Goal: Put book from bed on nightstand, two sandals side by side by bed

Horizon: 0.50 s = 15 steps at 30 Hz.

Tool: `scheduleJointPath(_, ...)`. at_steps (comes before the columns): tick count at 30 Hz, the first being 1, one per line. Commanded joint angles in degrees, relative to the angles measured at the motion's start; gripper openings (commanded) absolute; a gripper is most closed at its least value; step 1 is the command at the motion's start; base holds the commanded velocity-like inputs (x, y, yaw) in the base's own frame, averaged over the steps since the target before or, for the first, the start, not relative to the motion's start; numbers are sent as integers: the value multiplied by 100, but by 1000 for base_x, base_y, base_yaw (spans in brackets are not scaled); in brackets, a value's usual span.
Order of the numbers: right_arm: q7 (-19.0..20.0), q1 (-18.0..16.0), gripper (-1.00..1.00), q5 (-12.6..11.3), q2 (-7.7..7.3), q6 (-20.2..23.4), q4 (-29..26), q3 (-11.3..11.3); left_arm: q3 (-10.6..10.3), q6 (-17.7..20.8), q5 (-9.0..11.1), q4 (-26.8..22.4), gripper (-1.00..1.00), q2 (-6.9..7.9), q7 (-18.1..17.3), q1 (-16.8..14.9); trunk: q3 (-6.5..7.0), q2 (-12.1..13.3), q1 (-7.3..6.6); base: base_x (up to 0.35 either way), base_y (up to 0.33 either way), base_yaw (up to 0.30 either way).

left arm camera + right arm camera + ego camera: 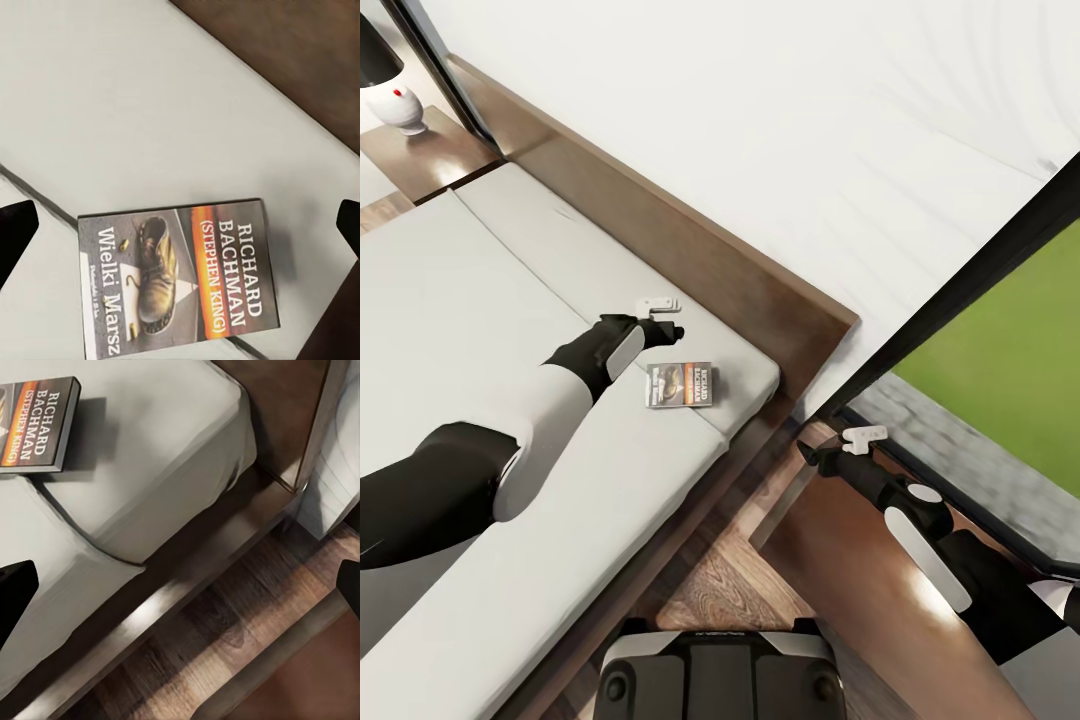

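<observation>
Left gripper (660, 318), jaws apart, hovers above book (680, 385) lying on bed (480, 300); right gripper (838, 447) likewise apart. No step is complete.

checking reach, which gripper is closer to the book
Left. The left gripper hovers just beside the book over the bed; the right gripper is off past the bed's corner.

Book (680, 385) lies flat on the mattress (450, 300), bare bedding on all sides; access from above unobstructed. Headboard (690, 250) bounds the far side. Left gripper (660, 318) hovers just beside it, fingers spread wide.
</observation>
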Motion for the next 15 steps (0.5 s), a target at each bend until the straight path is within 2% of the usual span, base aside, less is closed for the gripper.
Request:
scheduleJointPath(1,-27,-4,100,-42,-7,15,-8,12,-44,26,61,-9,100,3,42,-2,-6,-7,2,0,0,0)
scheduleJointPath(15,-46,-5,100,-42,-8,4,-36,4,-44,-24,70,42,100,8,-10,-2,-101,-7,2,0,0,0)
